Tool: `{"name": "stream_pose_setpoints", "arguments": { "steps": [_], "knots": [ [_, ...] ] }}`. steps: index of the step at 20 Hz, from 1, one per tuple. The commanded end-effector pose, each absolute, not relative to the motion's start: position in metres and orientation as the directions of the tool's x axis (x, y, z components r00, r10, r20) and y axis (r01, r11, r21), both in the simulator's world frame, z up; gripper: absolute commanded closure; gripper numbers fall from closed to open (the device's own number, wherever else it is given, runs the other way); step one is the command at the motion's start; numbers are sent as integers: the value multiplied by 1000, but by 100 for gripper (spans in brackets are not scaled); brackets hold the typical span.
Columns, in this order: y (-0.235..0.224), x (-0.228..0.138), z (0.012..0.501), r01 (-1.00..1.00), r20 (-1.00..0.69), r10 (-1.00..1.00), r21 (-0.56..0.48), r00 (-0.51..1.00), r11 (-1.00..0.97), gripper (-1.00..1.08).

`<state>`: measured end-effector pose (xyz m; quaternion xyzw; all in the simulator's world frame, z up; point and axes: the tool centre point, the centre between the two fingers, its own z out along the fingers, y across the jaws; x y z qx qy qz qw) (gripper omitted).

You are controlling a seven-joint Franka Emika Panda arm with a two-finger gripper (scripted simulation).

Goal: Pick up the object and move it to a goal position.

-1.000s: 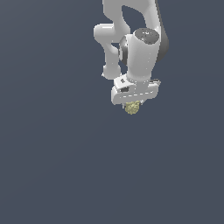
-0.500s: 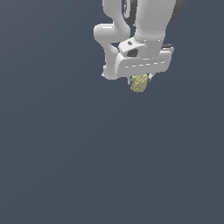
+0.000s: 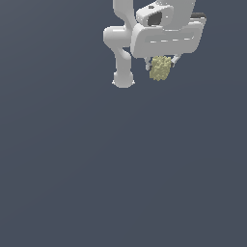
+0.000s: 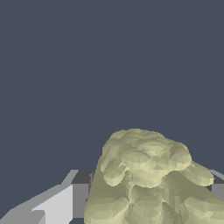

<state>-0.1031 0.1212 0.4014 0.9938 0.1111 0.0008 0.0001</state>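
Exterior cam, set off the arm, looks down from above at mid range; the gripper point(image 3: 161, 61) and knobbly object point(image 3: 160, 68) sit near frame top, plain dark floor point(image 3: 96, 169) below. Wrist cam looks past one finger point(image 4: 52, 205) at v. close range; object point(image 4: 148, 179) looms large. Both views share object, fingers and floor point(image 4: 87, 65).

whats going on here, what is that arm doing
A white robot arm is carrying a small, bumpy, pale olive-yellow lump. The hand is shut on the lump, which hangs just below the hand's wide white body, near the top of the exterior view. In the wrist view the lump fills the space between the fingers. Nothing else shows around it, only a plain dark grey background, and no goal marker is visible.
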Motion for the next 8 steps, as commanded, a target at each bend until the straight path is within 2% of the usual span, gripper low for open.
{"name": "stream_pose_setpoints", "arguments": {
  "steps": [1,8],
  "knots": [
    [123,-106,413,220,0,220,0,975,-975,108],
    [124,-108,426,220,0,220,0,976,-976,108]
  ]
}}
